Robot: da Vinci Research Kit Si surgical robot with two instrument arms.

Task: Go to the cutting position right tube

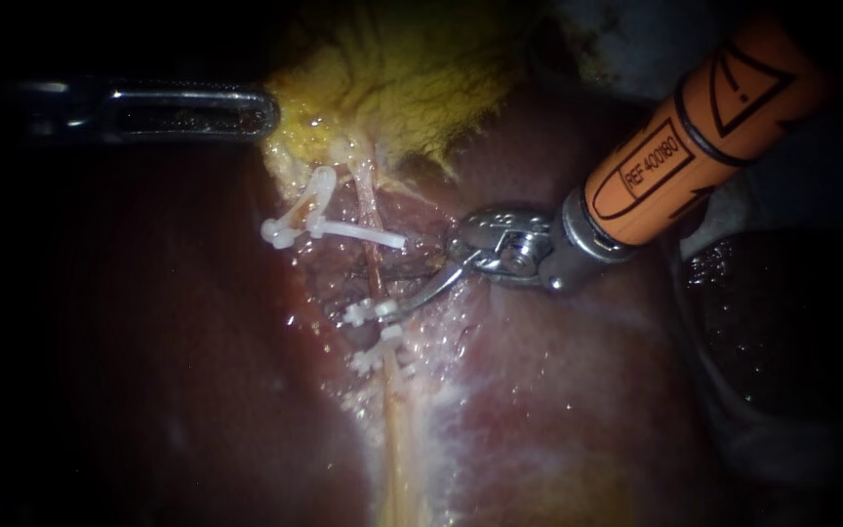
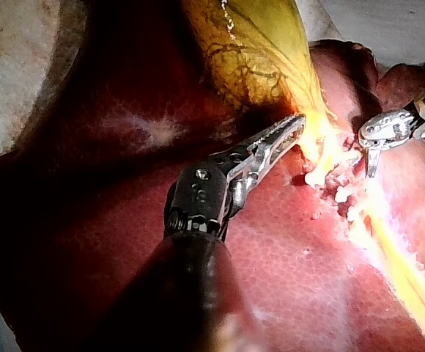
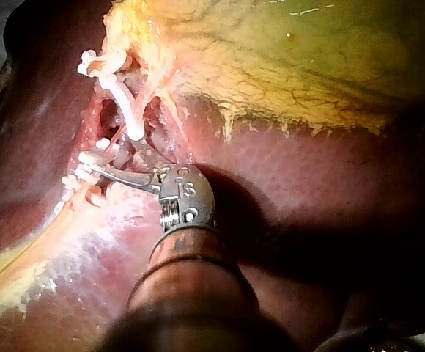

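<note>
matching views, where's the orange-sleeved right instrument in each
endoscope view: orange-sleeved right instrument enters upper right, tip at the thin tube.
left wrist view: ahead of the left instrument, across the white plastic clips.
right wrist view: its own instrument, tip among the clips.
shared landmark: those clips.

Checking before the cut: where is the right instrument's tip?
Endoscope view, right of centre: right instrument sits by the tube between upper clip and lower clips.
</note>
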